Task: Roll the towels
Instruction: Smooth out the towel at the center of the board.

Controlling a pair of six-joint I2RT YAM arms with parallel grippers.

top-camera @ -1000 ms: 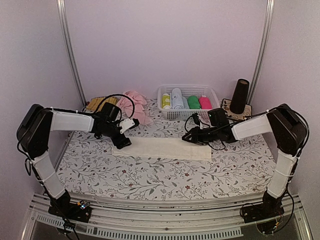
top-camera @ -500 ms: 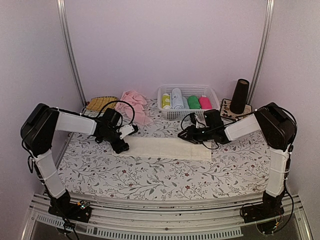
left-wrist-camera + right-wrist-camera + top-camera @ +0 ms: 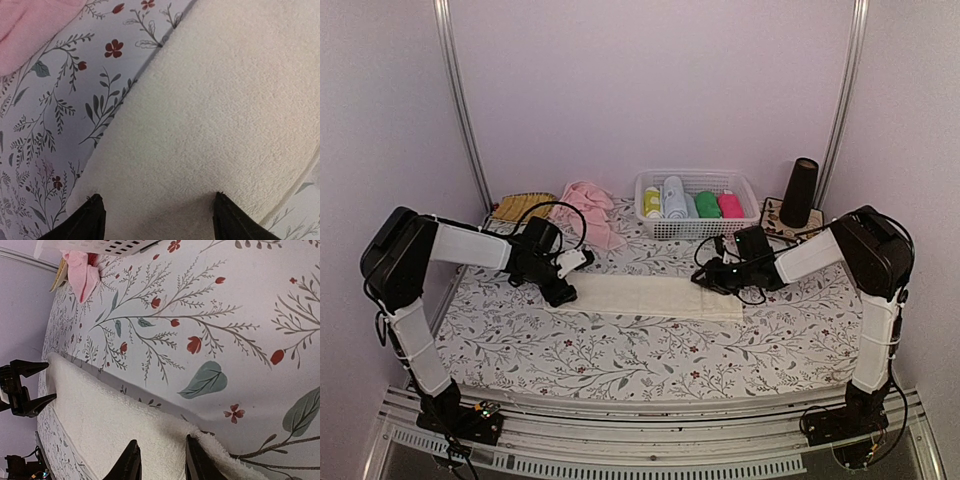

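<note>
Top external view places the cream towel (image 3: 645, 297) flat on the flowered table cover (image 3: 620, 365), laid out as a long strip running left to right between the two arms. The pink towel (image 3: 588, 210) lies crumpled at the back left, just beside the white basket (image 3: 692, 230), and is not yet laid out.

The left gripper (image 3: 560, 291) stands at the strip's left end. In the left wrist view its fingers (image 3: 92, 220) are spread wide, with the cloth lying across the whole gap between them; nothing is pinched. The right gripper (image 3: 706, 283) is at the strip's far edge, near the right end. Its fingers (image 3: 131, 462) stand a narrow gap apart over the cloth edge; we cannot tell whether cloth is caught between them.

We judge both towels to be light, soft and limp. The nubby pile should hold well against the pads, but the cloth will sag and bunch if lifted by a single point. We recommend taking hold at a short end, near both corners, and pinching the full thickness of that end so the roll starts tight and straight.
</note>
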